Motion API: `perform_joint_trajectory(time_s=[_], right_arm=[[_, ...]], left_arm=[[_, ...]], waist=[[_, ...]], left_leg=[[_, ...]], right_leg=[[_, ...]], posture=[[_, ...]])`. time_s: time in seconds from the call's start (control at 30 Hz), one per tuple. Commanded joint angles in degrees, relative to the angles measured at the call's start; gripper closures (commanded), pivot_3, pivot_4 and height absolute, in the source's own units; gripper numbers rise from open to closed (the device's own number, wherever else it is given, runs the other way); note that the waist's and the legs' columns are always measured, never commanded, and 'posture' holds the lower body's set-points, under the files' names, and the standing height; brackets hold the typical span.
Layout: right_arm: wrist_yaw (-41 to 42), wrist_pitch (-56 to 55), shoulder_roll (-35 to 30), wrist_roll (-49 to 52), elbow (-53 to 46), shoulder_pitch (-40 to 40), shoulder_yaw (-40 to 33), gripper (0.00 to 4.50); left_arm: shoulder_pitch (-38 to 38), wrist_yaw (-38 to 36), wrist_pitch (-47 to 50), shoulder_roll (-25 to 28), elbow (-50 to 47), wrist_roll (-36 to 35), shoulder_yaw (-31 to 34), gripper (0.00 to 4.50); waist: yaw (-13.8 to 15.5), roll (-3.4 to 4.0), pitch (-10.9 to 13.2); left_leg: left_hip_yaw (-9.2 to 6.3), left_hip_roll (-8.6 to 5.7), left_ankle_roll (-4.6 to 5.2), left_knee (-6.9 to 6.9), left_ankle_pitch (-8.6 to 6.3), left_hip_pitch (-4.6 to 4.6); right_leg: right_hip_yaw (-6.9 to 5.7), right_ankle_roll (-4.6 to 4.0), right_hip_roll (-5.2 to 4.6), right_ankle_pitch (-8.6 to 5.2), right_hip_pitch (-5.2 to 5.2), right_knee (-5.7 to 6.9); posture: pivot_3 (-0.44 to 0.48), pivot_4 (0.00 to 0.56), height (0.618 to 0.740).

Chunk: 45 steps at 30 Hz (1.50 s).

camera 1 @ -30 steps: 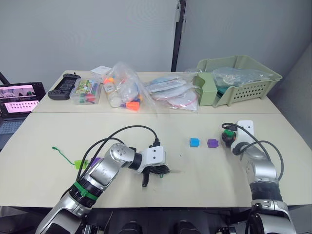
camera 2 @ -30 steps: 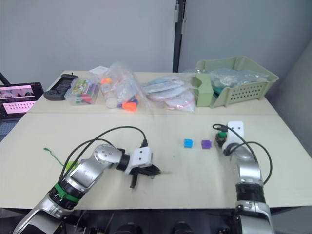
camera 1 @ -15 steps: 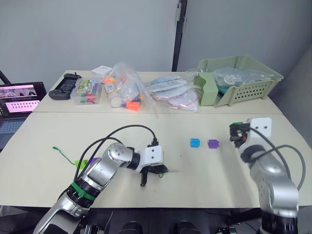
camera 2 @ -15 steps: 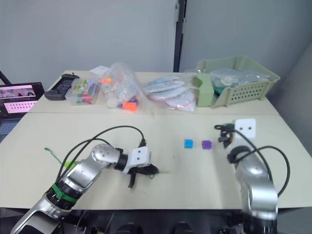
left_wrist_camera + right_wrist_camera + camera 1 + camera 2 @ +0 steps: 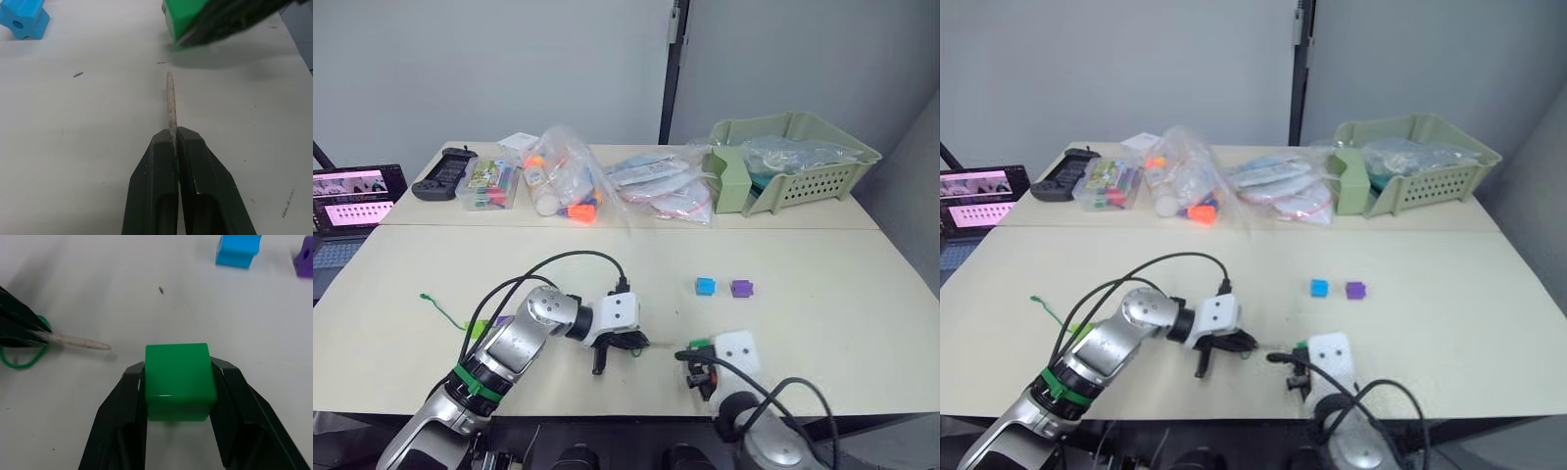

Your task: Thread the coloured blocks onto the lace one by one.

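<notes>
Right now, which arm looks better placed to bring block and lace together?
The right, probably. Its tool already grips the green block beside the lace's tip, which the left tool holds pointing outward.

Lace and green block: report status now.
Left gripper shut on lace tip. Right gripper shut on green block, just short of the tip. Nothing between them; blue block and purple block lie apart.
</notes>
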Motion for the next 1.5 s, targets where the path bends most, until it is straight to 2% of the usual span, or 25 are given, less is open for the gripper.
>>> perform_joint_trajectory(time_s=[0.03,0.17,0.23,0.4,0.47,0.6,0.7,0.77,0.8,0.87,0.97,1.0,1.07,1.27,1.37,1.5], right_arm=[[0.73,-5.07,2.87,0.97,2.84,3.19,-1.34,3.33],[1.13,-7.11,4.45,1.74,3.83,4.22,-1.65,3.33],[1.81,-8.75,4.08,1.42,2.29,4.84,-2.02,2.28],[8.25,-8.47,-2.18,2.92,-5.22,5.29,-6.29,0.61],[14.23,-7.4,-7.56,5.65,-8.36,5.13,-10.61,0.02],[32.18,-7.3,-21.03,18.62,-10.02,0.74,-22.19,0.02],[47.96,-8.19,-33.52,25.65,-3.23,-3.95,-26.75,0.02],[56.28,-11.47,-40.77,24.27,2.99,-7.91,-25.47,0.02],[59.93,-13.12,-43.35,23.27,7.5,-11.55,-23.54,0.02],[66.38,-17.46,-46.52,20.35,15.78,-17.99,-18.99,0.02],[72.8,-24.86,-47.08,15.17,27.2,-25.36,-12.71,0.02],[74.37,-27.58,-46.8,13.18,30.74,-27.41,-11.04,0.02],[76.95,-32.06,-45.03,10.41,38.12,-32.65,-8.12,0.02],[83.2,-39.63,-42.16,6.09,49.21,-39.41,-3.47,0.02],[84.65,-41.11,-40.96,5.51,51.21,-40.38,-2.94,0.02],[85.84,-42.21,-39.99,5.09,51.52,-39.99,-2.73,1.13]], left_arm=[[-0.91,-0.4,0.03,0.12,-0.91,-0.49,0.68,4.5],[-1.13,-0.42,0.02,0.17,-0.75,-0.42,0.64,4.5],[-1.16,-0.41,0.15,0.24,-0.79,-0.45,0.72,4.5],[-0.97,-0.45,0.24,0.34,-0.79,-0.48,0.72,4.5],[-1.0,-0.37,0.26,0.34,-0.67,-0.49,0.83,4.5],[-0.89,-0.3,0.52,0.55,-0.92,-0.69,1.13,4.5],[-0.46,-0.26,1.1,0.83,-2.03,-0.98,1.23,4.5],[-0.16,-0.21,1.55,0.98,-2.83,-1.09,1.23,4.5],[0.04,-0.19,1.8,1.13,-3.27,-1.14,1.27,4.5],[0.38,-0.08,2.27,1.44,-4.01,-1.24,1.43,4.5],[0.86,0.11,2.96,1.82,-5.04,-1.4,1.68,4.5],[1.02,0.14,3.21,1.93,-5.43,-1.46,1.76,4.5],[1.47,0.34,4.1,2.33,-6.41,-1.5,2.0,4.5],[1.56,0.81,6.98,3.38,-8.88,-1.35,2.08,4.5],[1.43,1.19,8.48,3.41,-9.92,-1.61,2.29,4.5],[1.48,1.39,9.02,3.69,-10.54,-1.75,2.31,4.5]], waist=[[0.39,-0.03,-0.02],[0.46,-0.07,-0.05],[0.52,-0.07,-0.05],[0.5,-0.07,-0.05],[0.33,-0.07,-0.05],[-0.18,-0.1,-0.02],[-0.6,-0.14,0.01],[-0.73,-0.22,0.07],[-0.83,-0.27,0.1],[-0.84,-0.27,0.1],[-0.55,-0.27,0.1],[-0.54,-0.27,0.1],[-0.58,-0.27,0.11],[-0.36,-0.27,0.11],[-0.39,-0.27,0.11],[-0.46,-0.26,0.1]], left_leg=[[-0.01,0.08,0.0,-0.06,0.0,-0.02],[-0.09,0.28,0.0,-0.37,0.0,0.01],[-0.17,0.32,0.0,-0.46,0.0,0.02],[-0.24,0.23,0.02,-0.56,-0.03,-0.08],[-0.27,0.01,0.04,-0.55,-0.04,-0.1],[-0.42,-0.17,0.04,-0.32,-0.04,-0.01],[-0.38,-0.13,0.05,0.0,-0.03,0.11],[-0.17,-0.08,0.05,0.02,-0.03,0.55],[-0.04,-0.05,0.05,-0.02,-0.03,0.77],[0.08,0.03,0.05,-0.03,-0.03,0.92],[0.13,0.01,0.05,-0.04,-0.03,0.88],[0.09,-0.02,0.06,-0.09,-0.04,0.81],[0.11,-0.09,0.13,-0.07,-0.1,0.73],[-0.15,-0.12,0.16,0.03,-0.12,0.42],[-0.22,-0.13,0.16,0.06,-0.12,0.41],[-0.25,-0.11,0.16,0.04,-0.12,0.42]], right_leg=[[-0.14,-0.12,0.04,-0.1,0.01,0.02],[-0.32,-0.31,0.22,-0.19,0.0,0.05],[-0.37,-0.4,0.27,-0.23,-0.01,0.07],[-0.41,-0.45,0.16,-0.26,-0.09,0.07],[-0.37,-0.37,-0.04,-0.27,-0.08,0.06],[-0.14,-0.11,-0.13,-0.29,0.16,-0.09],[-0.1,-0.05,-0.05,-0.3,0.32,0.04],[-0.1,-0.04,0.04,-0.32,0.82,-0.02],[-0.11,0.27,0.04,-0.53,1.02,-0.05],[-0.06,0.35,0.06,-0.67,1.1,-0.08],[-0.01,0.31,0.07,-0.64,1.04,-0.06],[-0.03,0.02,0.07,-0.47,1.01,-0.04],[0.02,-0.03,0.01,-0.44,0.93,-0.05],[0.13,0.08,-0.14,-0.38,0.66,-0.01],[0.13,0.09,-0.16,-0.37,0.64,0.02],[0.14,0.09,-0.14,-0.37,0.6,0.06]], posture=[[0.0,0.15,0.74],[0.0,0.15,0.74],[0.0,0.15,0.74],[0.0,0.15,0.74],[0.0,0.15,0.74],[0.0,0.15,0.74],[0.0,0.15,0.74],[0.0,0.15,0.74],[0.0,0.15,0.74],[0.0,0.15,0.74],[0.0,0.15,0.74],[0.0,0.15,0.74],[0.0,0.15,0.74],[0.0,0.15,0.74],[0.0,0.15,0.74],[0.0,0.15,0.74]])
